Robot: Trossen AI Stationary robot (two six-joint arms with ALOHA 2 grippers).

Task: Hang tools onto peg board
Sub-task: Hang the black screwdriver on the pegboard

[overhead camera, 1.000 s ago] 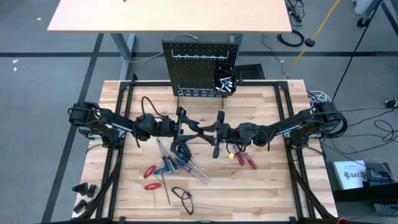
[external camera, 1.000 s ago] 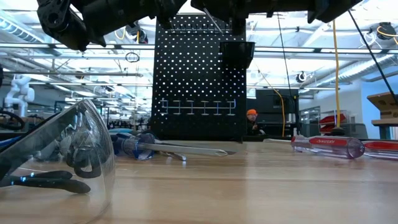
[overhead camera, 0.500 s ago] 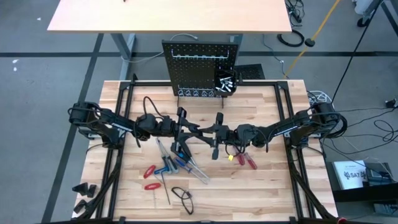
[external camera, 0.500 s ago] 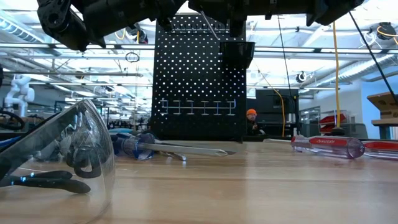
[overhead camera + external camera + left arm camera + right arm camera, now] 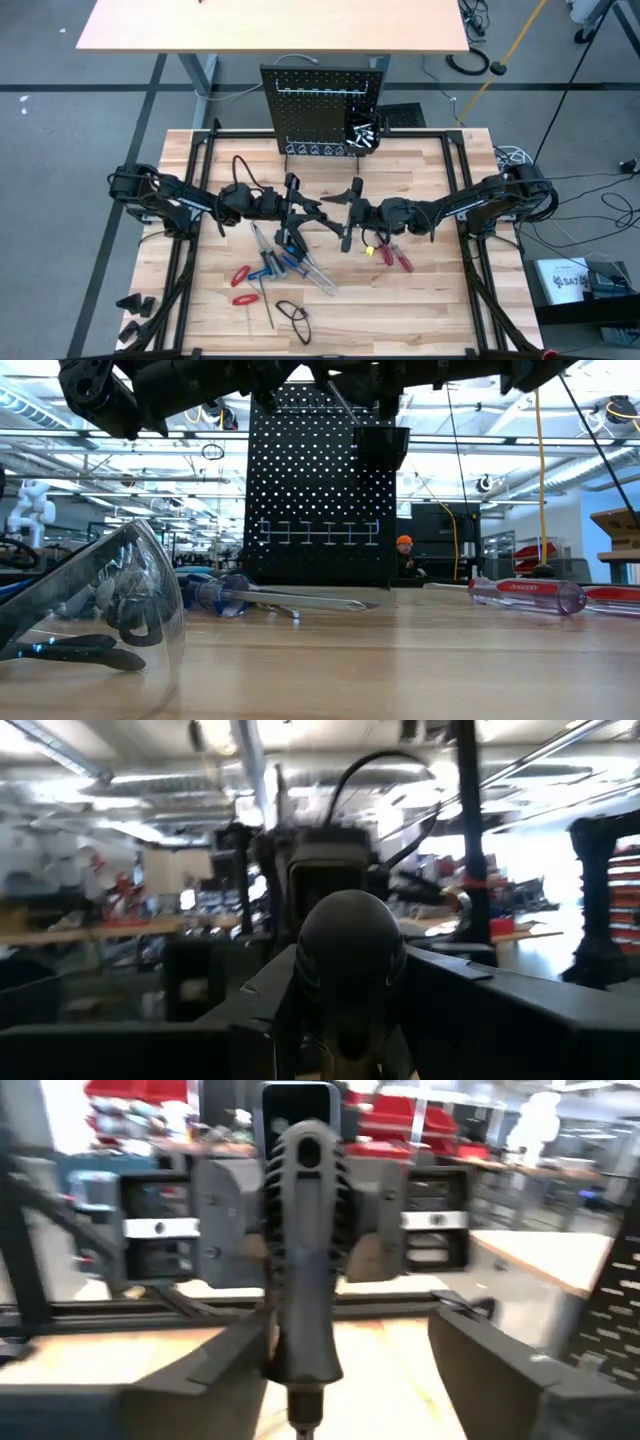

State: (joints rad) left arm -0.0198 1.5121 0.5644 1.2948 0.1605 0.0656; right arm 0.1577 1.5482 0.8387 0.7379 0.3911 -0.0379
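Above the middle of the wooden table (image 5: 420,290), in front of the peg board (image 5: 325,110), the two grippers meet around a black-handled screwdriver (image 5: 303,1270). Its handle is dark, ribbed and rounded at the butt. The left gripper (image 5: 300,212) pinches it. The right gripper (image 5: 348,212) has spread its fingers since a second ago, and they now stand clear on either side of the handle. The peg board is an upright black perforated panel with a row of metal hooks. Red-handled screwdrivers (image 5: 395,257) lie on the pale planks nearby.
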